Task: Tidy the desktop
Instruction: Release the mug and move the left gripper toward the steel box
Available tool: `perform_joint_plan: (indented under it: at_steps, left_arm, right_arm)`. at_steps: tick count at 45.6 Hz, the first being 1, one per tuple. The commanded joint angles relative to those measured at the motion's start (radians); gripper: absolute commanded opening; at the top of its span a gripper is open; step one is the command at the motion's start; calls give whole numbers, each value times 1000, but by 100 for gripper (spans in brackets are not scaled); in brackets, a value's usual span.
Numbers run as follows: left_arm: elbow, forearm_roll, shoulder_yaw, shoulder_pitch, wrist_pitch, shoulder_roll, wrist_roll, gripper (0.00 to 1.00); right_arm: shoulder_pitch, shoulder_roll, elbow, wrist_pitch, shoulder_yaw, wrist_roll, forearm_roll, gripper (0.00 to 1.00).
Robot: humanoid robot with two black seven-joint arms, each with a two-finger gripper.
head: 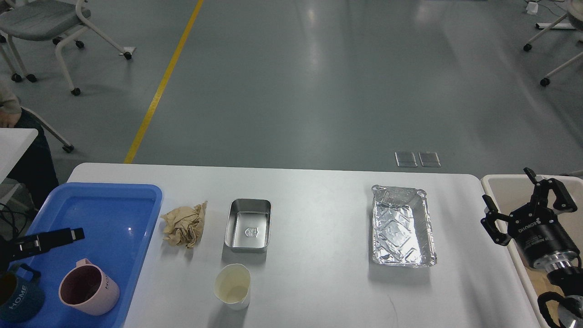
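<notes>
The white desktop (319,282) holds a crumpled brown paper (184,224), a small steel box (248,224), a pale paper cup (232,286) and a foil tray (402,225). A pink mug (89,290) stands upright in the blue tray (109,187), next to a dark blue mug (20,304). My left gripper (68,236) hovers above and to the left of the pink mug, empty and clear of it. My right gripper (519,193) is open and empty at the table's right edge, over the beige bin (508,184).
The blue tray sits on the desktop's left end, and the beige bin stands off its right end. Chairs (45,18) and a yellow floor line (159,86) lie beyond the table. A second white table (13,141) is at far left.
</notes>
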Motion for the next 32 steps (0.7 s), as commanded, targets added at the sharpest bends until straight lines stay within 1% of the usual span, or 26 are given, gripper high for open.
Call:
perform_joint_plan:
  at_steps: [1, 11, 18, 23, 28, 32]
  left_arm:
    - [-20, -41, -91, 1, 42, 24, -6, 84]
    - [-90, -46, -105, 1, 170, 51, -8, 84]
    - [-92, -47, -105, 2, 257, 60, -14, 84]
    - [-94, -49, -99, 4, 279, 68, -34, 84]
    - [-92, -50, -98, 11, 276, 65, -34, 84]
    - [-92, -56, -98, 13, 253, 54, -31, 84]
  right_arm:
    - [0, 1, 0, 0, 0, 0, 0, 100]
    - [-3, -3, 0, 0, 0, 0, 0, 100]
    - [-6, -5, 0, 0, 0, 0, 0, 100]
    - [-6, -2, 0, 0, 1, 0, 0, 100]
    - [-4, 1, 0, 0, 0, 0, 0, 100]
    - [-3, 1, 0, 0, 0, 0, 0, 100]
